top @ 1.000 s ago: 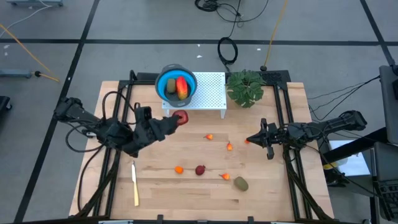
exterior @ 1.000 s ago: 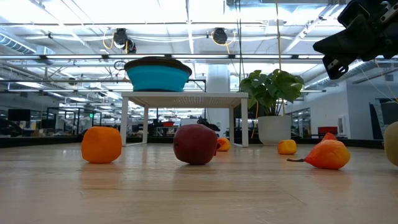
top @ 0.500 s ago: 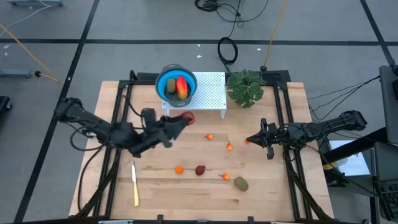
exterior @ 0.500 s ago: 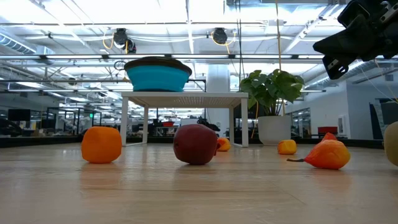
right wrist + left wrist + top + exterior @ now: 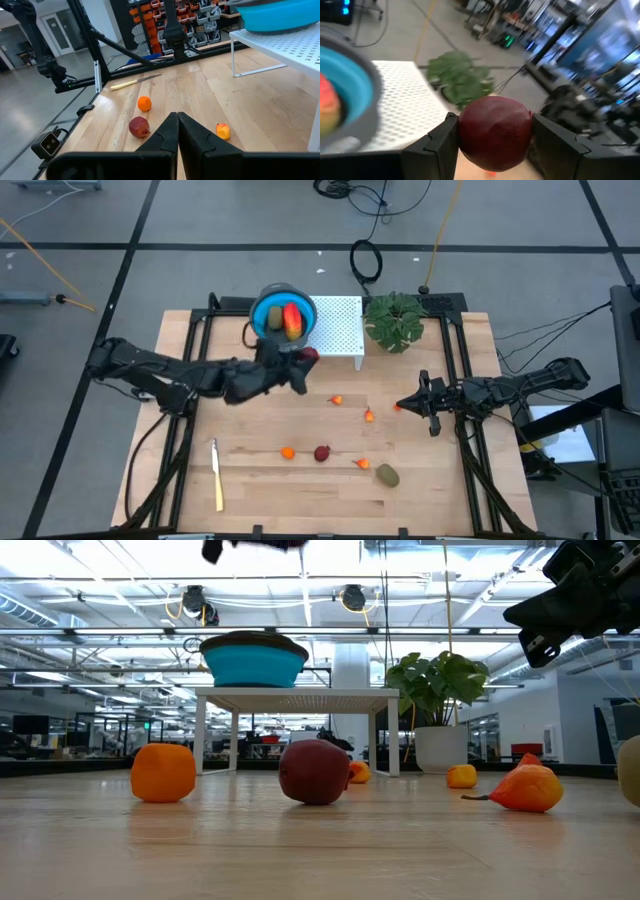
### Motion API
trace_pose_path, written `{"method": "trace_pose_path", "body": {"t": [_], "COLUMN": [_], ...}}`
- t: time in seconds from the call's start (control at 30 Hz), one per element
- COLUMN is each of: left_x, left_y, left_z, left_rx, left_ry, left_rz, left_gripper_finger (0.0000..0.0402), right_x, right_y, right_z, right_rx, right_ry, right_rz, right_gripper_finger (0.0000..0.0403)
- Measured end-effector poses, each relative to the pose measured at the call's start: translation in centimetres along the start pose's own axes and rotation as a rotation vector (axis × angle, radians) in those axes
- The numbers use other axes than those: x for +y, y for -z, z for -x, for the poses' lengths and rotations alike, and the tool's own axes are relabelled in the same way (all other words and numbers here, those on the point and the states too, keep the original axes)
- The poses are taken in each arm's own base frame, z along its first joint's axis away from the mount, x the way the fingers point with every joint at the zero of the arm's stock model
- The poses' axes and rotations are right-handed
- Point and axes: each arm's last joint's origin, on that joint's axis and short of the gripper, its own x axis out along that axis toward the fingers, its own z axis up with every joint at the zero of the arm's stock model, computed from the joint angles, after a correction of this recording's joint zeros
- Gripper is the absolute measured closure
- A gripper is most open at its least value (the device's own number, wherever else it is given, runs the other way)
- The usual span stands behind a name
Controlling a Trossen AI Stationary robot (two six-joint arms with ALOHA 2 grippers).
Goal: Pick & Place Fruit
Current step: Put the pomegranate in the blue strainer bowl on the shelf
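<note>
My left tool (image 5: 300,361) is clamped on a dark red ball (image 5: 494,131), held up beside the blue bowl (image 5: 270,315) on the white stand (image 5: 340,330) at the desk's (image 5: 450,490) far edge. In the bowl I see the oblong red-orange piece (image 5: 292,319) and an olive-brown oval (image 5: 275,319). My right tool (image 5: 402,406) waits near the right edge, fingers together. Another dark red ball (image 5: 321,453), the second oval (image 5: 387,475) and tiny orange pieces (image 5: 288,452) lie toward the near edge.

The olive-brown oval (image 5: 632,772) is cut off by the low view's edge; left hand (image 5: 255,545) likewise.
</note>
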Motion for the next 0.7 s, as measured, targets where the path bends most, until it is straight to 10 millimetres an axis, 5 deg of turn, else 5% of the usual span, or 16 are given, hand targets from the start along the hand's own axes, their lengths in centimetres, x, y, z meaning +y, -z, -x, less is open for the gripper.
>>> {"method": "trace_pose_path", "body": {"t": [0.4, 0.7], "left_x": [7.1, 11.3], "left_y": [-4.0, -6.7], "left_z": [-5.0, -6.1], "left_rx": [0.106, 0.196], "left_ry": [-0.184, -0.320], "left_rz": [-0.189, -0.345], "left_gripper_finger": [0.0188, 0.0188], "right_x": [-0.2, -0.4], "right_y": [-0.1, -0.1], "right_z": [0.0, 0.0], "right_rx": [-0.023, -0.035], "right_ry": [0.078, 0.132], "right_rz": [0.001, 0.031], "right_gripper_finger": [0.0403, 0.0403]}}
